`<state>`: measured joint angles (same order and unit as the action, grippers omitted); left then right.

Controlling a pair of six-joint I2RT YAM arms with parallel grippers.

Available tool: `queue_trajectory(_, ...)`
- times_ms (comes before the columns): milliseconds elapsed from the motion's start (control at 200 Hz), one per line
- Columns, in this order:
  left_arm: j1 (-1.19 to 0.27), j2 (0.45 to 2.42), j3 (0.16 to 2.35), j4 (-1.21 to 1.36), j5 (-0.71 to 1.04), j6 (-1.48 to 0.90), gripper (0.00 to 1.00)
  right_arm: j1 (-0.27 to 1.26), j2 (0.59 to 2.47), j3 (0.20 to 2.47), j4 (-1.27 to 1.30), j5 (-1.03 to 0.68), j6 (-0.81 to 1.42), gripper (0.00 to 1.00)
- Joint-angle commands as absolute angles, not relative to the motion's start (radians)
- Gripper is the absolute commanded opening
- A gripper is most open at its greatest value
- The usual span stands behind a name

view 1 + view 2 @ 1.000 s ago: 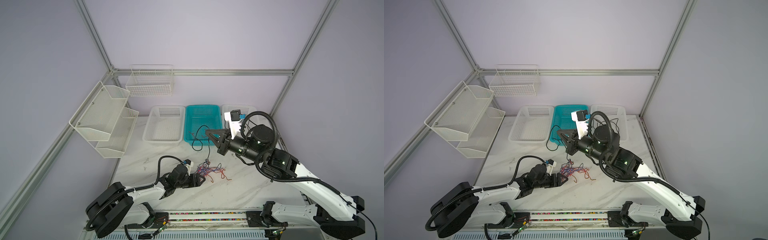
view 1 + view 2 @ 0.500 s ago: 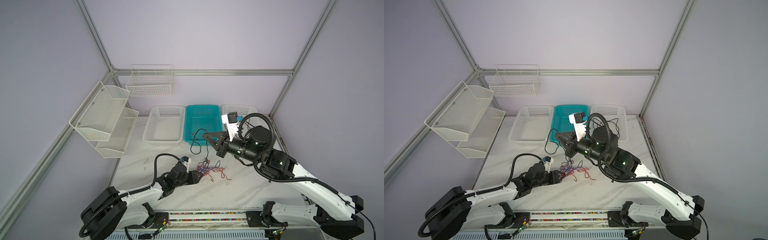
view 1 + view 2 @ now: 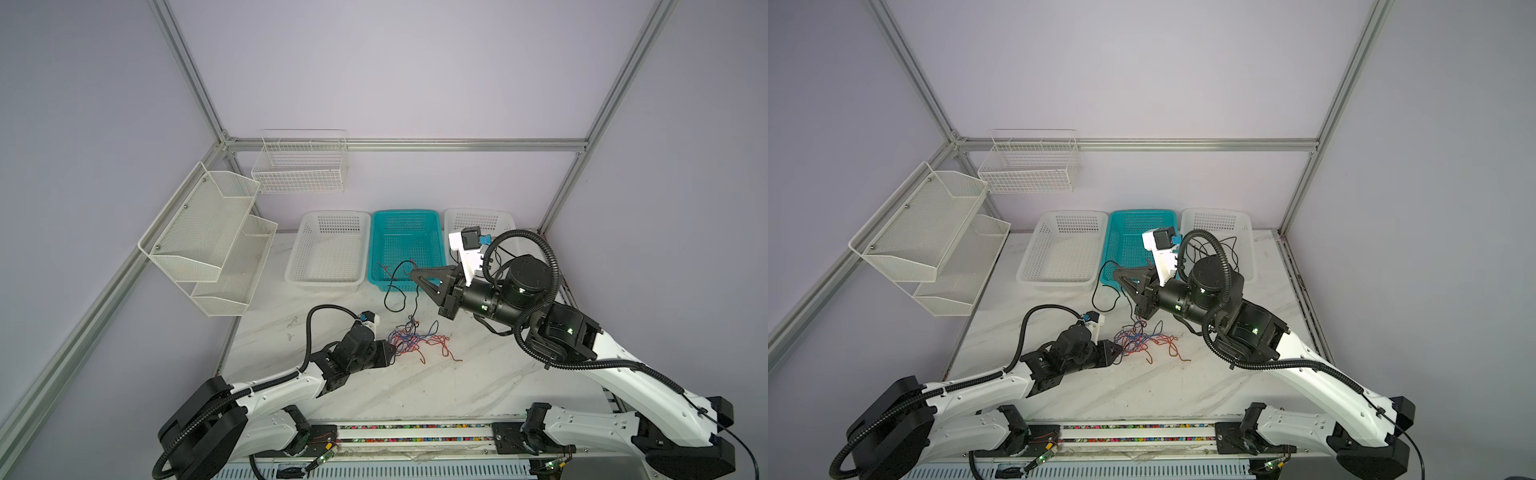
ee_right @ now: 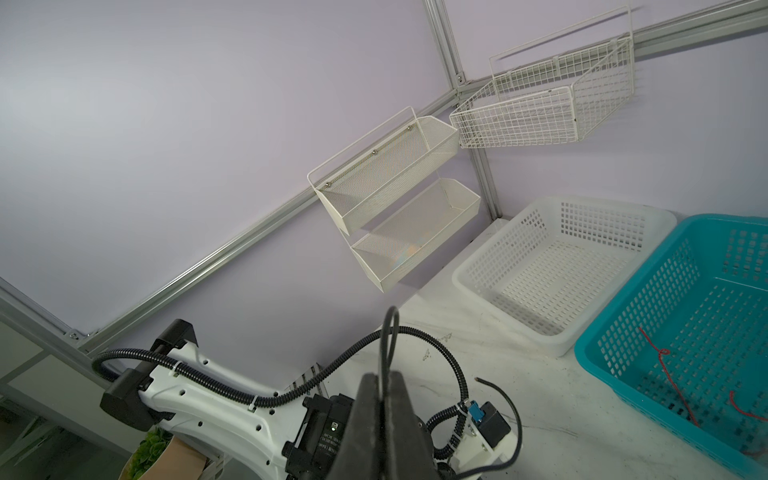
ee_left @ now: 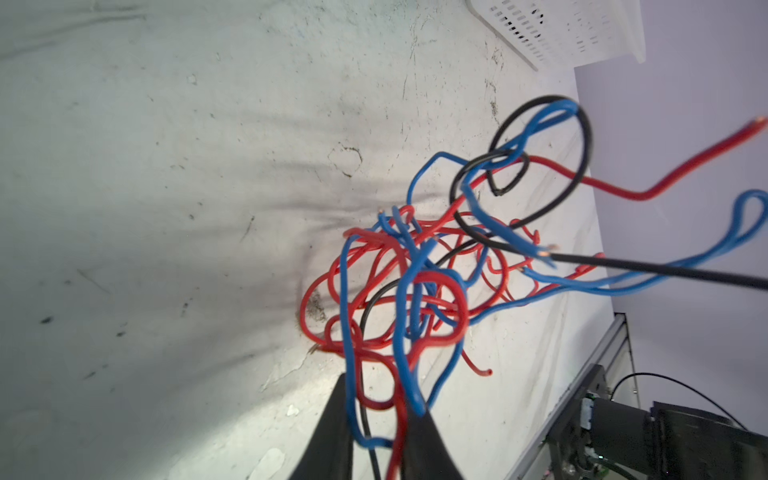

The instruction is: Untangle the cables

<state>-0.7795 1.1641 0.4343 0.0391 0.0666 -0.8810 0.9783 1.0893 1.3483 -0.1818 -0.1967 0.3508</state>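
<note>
The cables (image 3: 417,343) lay as a loose knot of red, blue and black strands near the middle of the table (image 3: 478,386), somewhat nearer its front edge than its back edge. We judged them very light and thin, limp enough to droop yet springy: in the left wrist view the loops held their own curves and stood up off the surface. Their smooth sheathing would likely slide through a loose pinch. A hard pull would probably tighten the crossings rather than free them.

The left gripper (image 5: 380,399) sat low at the side of the knot toward the table's left edge. Its jaws were drawn close with blue, red and black strands running between them, so we read it as pinching several at once. The right gripper (image 3: 414,274) was raised over the table before the front rim of the teal basket (image 3: 405,214). It was closed on the black cable (image 3: 385,293), which looped down from it to the knot.

We thought the best hold was a single strand near a free end, well clear of the crossings, with the bunch pinned close to the knot.
</note>
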Motion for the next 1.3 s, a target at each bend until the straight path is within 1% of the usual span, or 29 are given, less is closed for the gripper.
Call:
queue_trajectory(0, -0.778, 1.133, 0.522, -0.019, 0.011, -0.849, 0.09, 0.986, 1.049, 1.393, -0.220, -0.163, 0.343, 0.00)
queue_trajectory(85, -0.773, 1.119, 0.519, -0.054, -0.007, -0.839, 0.00, 0.985, 1.038, 1.441, -0.287, -0.101, 0.327, 0.00)
queue_trajectory(330, -0.752, 1.072, 0.486, -0.128, -0.035, -0.824, 0.00, 0.985, 0.998, 1.561, -0.432, 0.105, 0.272, 0.00)
queue_trajectory(635, -0.723, 1.057, 0.475, -0.264, -0.101, -0.832, 0.00, 0.986, 0.964, 1.736, -0.554, 0.435, 0.224, 0.00)
queue_trajectory(855, -0.706, 1.062, 0.457, -0.262, -0.102, -0.827, 0.00, 0.986, 0.976, 1.871, -0.630, 0.556, 0.200, 0.00)
queue_trajectory(1085, -0.687, 1.099, 0.460, -0.257, -0.091, -0.816, 0.00, 0.986, 0.987, 1.969, -0.663, 0.566, 0.180, 0.00)
queue_trajectory(1215, -0.681, 1.109, 0.460, -0.238, -0.056, -0.823, 0.00, 0.986, 1.003, 1.903, -0.704, 0.504, 0.205, 0.00)
queue_trajectory(1295, -0.680, 1.104, 0.466, -0.220, -0.027, -0.828, 0.00, 0.985, 1.009, 1.800, -0.719, 0.427, 0.233, 0.00)
